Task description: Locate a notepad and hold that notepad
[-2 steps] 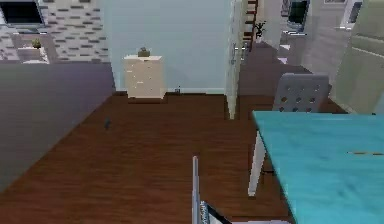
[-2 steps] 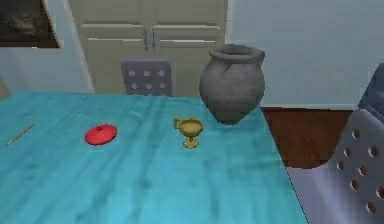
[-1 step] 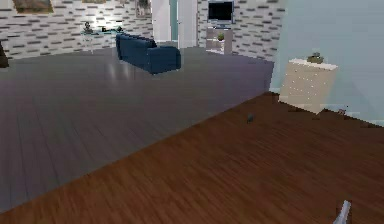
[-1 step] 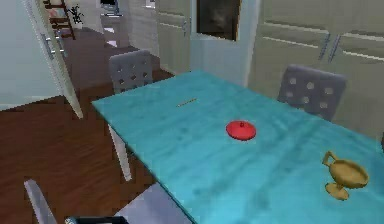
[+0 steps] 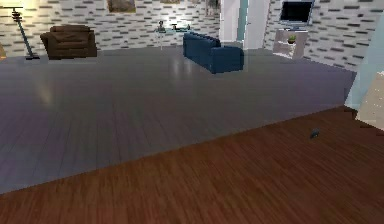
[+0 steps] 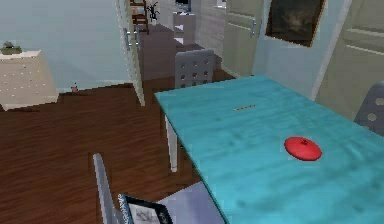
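A flat rectangular thing with a dark border and a pale face (image 6: 143, 211) lies on the seat of a grey chair (image 6: 104, 186) at the arm side view's bottom edge, just left of the turquoise table (image 6: 250, 135); I cannot tell whether it is a notepad. On the tabletop rest a flat red round thing (image 6: 303, 148) and a thin dark stick-like thing (image 6: 245, 106).
Grey chairs stand at the table's far end (image 6: 193, 68) and right side (image 6: 372, 106). A white cabinet (image 6: 25, 78) stands left, a doorway (image 6: 160, 35) behind. In the forward view: a blue sofa (image 5: 212, 52), a brown armchair (image 5: 69, 42), a TV (image 5: 296, 12), a small dark thing (image 5: 313, 133) on the wood floor.
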Controlling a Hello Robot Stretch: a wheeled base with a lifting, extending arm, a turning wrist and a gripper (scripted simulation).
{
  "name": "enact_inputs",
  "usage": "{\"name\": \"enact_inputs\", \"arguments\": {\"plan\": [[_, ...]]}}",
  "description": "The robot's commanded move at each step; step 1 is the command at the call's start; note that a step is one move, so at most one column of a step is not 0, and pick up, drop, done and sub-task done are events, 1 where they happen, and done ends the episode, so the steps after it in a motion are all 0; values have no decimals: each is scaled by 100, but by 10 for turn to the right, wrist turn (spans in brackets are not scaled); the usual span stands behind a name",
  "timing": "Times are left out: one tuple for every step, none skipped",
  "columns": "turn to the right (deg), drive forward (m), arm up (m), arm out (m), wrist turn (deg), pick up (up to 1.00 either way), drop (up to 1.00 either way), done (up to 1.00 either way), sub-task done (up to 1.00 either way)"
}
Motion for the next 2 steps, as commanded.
{"name": "enact_inputs", "arguments": {"plan": [[0,0,50,0,0,0,0,0,0],[0,0,28,0,0,0,0,0,0]]}}
